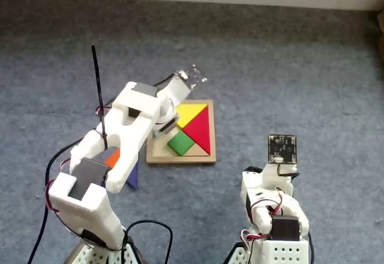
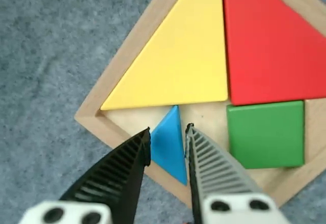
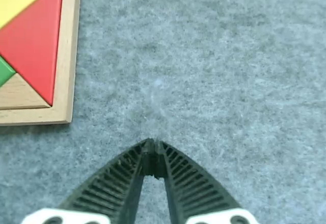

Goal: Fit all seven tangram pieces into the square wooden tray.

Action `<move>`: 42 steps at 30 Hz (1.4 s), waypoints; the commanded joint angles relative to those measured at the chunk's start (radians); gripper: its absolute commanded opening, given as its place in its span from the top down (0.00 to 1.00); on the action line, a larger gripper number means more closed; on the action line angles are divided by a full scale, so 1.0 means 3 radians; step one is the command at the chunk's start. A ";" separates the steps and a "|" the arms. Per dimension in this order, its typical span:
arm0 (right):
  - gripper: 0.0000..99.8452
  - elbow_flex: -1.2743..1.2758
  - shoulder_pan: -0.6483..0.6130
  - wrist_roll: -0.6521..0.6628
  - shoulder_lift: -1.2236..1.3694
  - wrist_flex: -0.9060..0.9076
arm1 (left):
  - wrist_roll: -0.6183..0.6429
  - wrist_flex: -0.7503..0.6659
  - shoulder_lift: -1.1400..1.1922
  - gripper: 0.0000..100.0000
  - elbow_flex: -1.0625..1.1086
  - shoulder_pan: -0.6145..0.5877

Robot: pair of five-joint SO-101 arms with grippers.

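A grey felt-covered counter [image 1: 312,66] carries the square wooden tray [image 1: 180,158], in which four pieces are already seated: the large red triangle [image 1: 200,131] and the large yellow triangle [image 1: 188,114] side by side, with the green square [image 1: 180,143] and a plain wood-coloured triangle touching the red one's edge. The small blue triangle [image 2: 170,147] is gripped by the left claw [image 2: 168,131], its tip inside the tray just beside the yellow piece and its base lying across the rim, so it is judged not yet seated. An orange piece [image 1: 111,156] and a dark blue piece [image 1: 132,177] are left outside, partly covered by the left arm [image 1: 129,132], which would hinder reaching them. The right claw [image 3: 153,155] is closed on nothing over bare felt beside the tray. Roughly half the task is judged done.
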 commanded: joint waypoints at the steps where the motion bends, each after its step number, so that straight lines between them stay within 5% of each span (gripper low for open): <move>1: 0.98 0.0473 0.0049 -0.0010 -0.0033 -0.0043 | 0.0066 -0.0036 -0.0263 0.87 -0.0084 0.0043; 6: 0.98 0.0473 0.0049 -0.0010 -0.0033 -0.0043 | 0.0476 -0.0026 -0.0499 0.87 -0.0207 0.0043; 27: 0.98 0.0473 0.0049 -0.0010 -0.0033 -0.0043 | 0.0471 -0.0322 0.0023 0.87 -0.0192 -0.0090; 42: 0.98 0.0473 0.0049 -0.0010 -0.0033 -0.0043 | 0.0189 0.0338 -0.0008 0.87 -0.0238 0.0427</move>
